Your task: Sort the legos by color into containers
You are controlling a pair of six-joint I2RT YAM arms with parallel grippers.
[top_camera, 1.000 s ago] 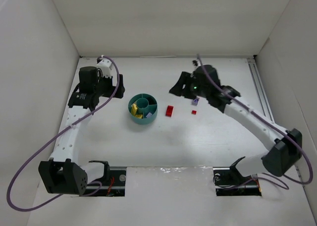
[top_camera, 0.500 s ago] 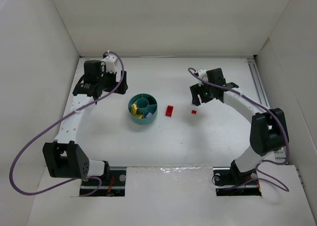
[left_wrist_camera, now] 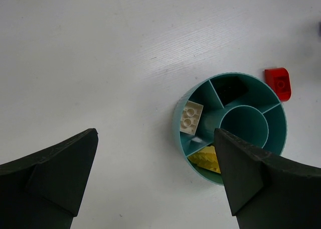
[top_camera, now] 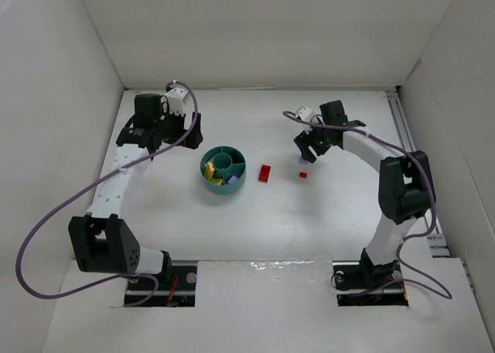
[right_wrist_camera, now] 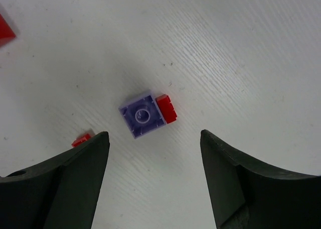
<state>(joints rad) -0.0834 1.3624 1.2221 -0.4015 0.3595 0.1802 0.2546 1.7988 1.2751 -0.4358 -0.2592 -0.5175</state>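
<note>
Left tool (left_wrist_camera: 155,133): spread wide, nothing held between the fingers (left_wrist_camera: 55,174); it is hung over the bench (top_camera: 271,221), just beside the dish on the side away from the right arm.

Right tool (right_wrist_camera: 153,133): spread wide, nothing gripped; it is held above the purple brick, which is framed in the gap between the 2 fingers (right_wrist_camera: 241,174).

Dish (left_wrist_camera: 278,138): teal, round, split into wedges around a central cup; it is set on the bench between the 2 arms, nearer the left one. The central cup is seen bare.

White brick (left_wrist_camera: 191,117): laid flat in 1 wedge, 2 studs up.

Yellow bricks (left_wrist_camera: 206,158): piled in the next wedge, partly hidden by the left tool's finger.

Black brick (left_wrist_camera: 231,88): laid in another wedge, dark against the teal wall.

Red brick (top_camera: 265,173): on the bench just beside the dish, outside its wall, on the right arm's side.

Purple brick (right_wrist_camera: 143,114): flat on the bench, 1 stud up, well apart from the dish.

Red piece (right_wrist_camera: 166,108): smaller, touching 1 edge of the purple brick.

Red bit (right_wrist_camera: 82,139): on the bench near the purple brick, half hidden by the right tool's finger.
</note>
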